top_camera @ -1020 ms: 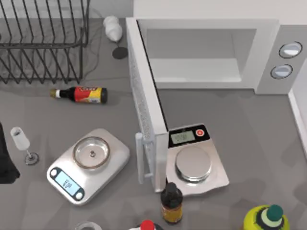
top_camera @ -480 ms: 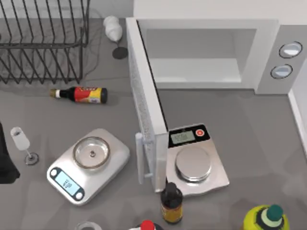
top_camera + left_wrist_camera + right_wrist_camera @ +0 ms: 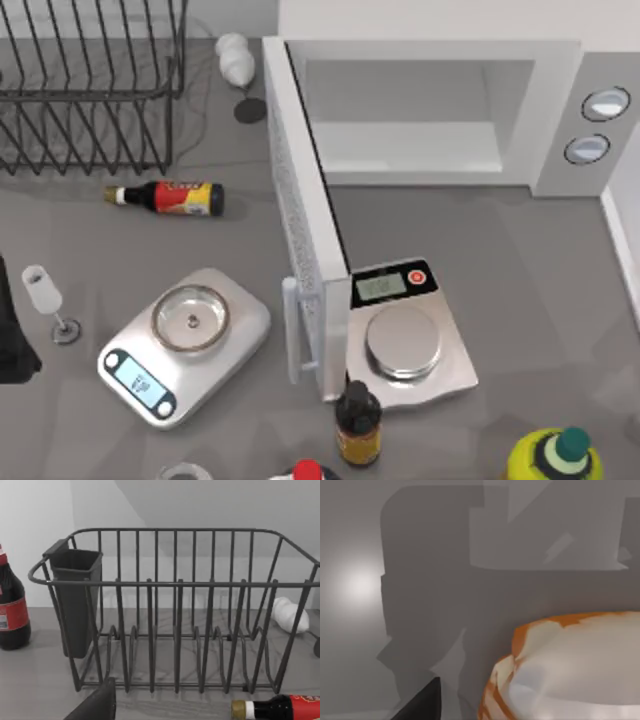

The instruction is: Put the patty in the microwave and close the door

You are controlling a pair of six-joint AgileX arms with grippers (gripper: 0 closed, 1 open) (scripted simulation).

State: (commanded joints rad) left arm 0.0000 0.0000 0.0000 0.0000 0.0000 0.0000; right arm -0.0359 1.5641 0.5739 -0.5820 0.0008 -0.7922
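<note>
Your left arm (image 3: 12, 340) sits at the bench's (image 3: 520, 260) left edge. Its tool (image 3: 95, 705) faces the wire dish rack (image 3: 90, 90), and you cannot tell whether it is spread or pressed together. The rack carries a dark cutlery cup (image 3: 75, 600) on one end.

Just right of the arm stands a small stemmed glass (image 3: 45, 295). A sauce bottle (image 3: 170, 197) lies flat below the rack with its neck pointing left; its red label is too small to read. Next comes a silver scale (image 3: 185, 340), its display toward the lower left, digits illegible.

The door (image 3: 300, 250) stands wide open, swung out toward the bench's near edge, with its bar handle (image 3: 291, 330) on the left face. The microwave (image 3: 430, 110) opens toward you, knobs (image 3: 605, 103) at the right. A second scale (image 3: 405, 340) with a red button sits just right of the door, a dark bottle (image 3: 357, 420) touching its near edge and a yellow-green bottle (image 3: 555, 455) farther right.

In the right wrist view, the patty (image 3: 570, 670) is close beside your right tool (image 3: 422, 702), pale with an orange rim and irregular and longish, running out of the frame to the right. You cannot tell that tool's state either.
</note>
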